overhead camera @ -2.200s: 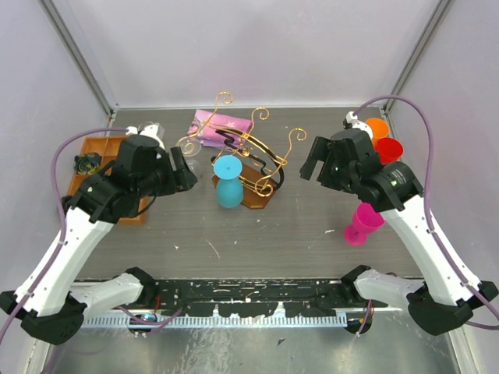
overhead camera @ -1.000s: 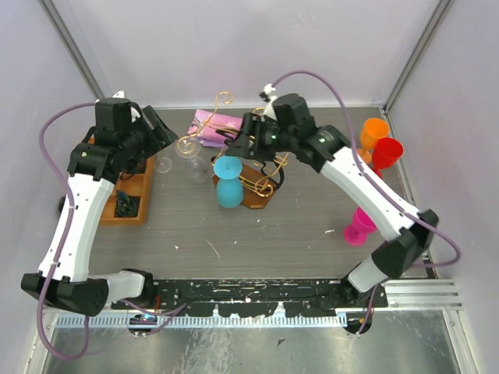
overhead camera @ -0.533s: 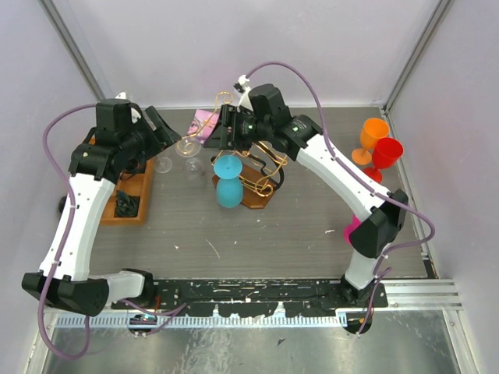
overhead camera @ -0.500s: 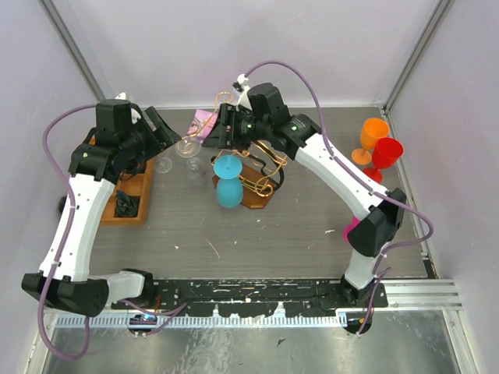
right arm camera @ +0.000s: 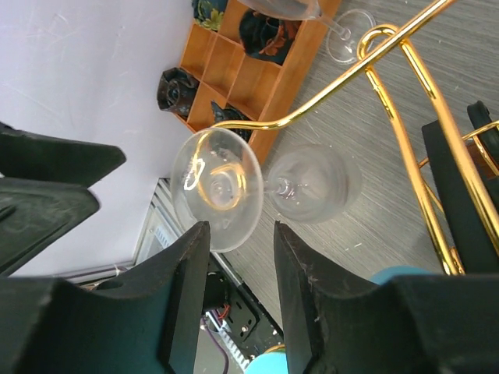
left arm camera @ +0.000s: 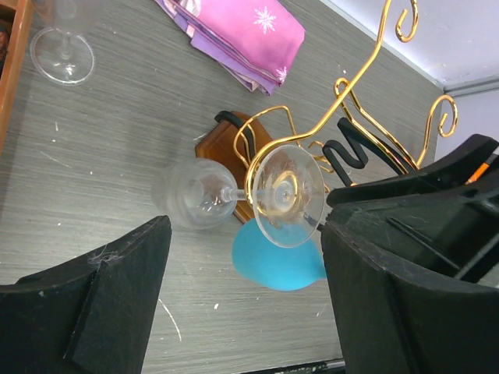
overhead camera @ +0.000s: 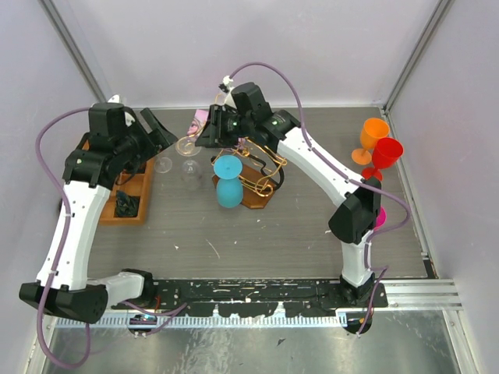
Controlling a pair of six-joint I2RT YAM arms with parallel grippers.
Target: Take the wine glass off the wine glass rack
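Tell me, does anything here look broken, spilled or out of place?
Nothing stands out. The clear wine glass hangs upside down by its foot at the end of a gold rail of the rack, and the blue glass hangs likewise. That is normal storage.

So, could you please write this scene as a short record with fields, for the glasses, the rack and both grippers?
clear wine glass: hanging by its foot near the scrolled end of a wine glass rack rail
left gripper: open, pointing at that glass, not touching
right gripper: jaws apart, glass foot at its tips, grip not confirmed
also on rack: blue wine glass
off the rack: second clear glass, standing beside the orange compartment tray
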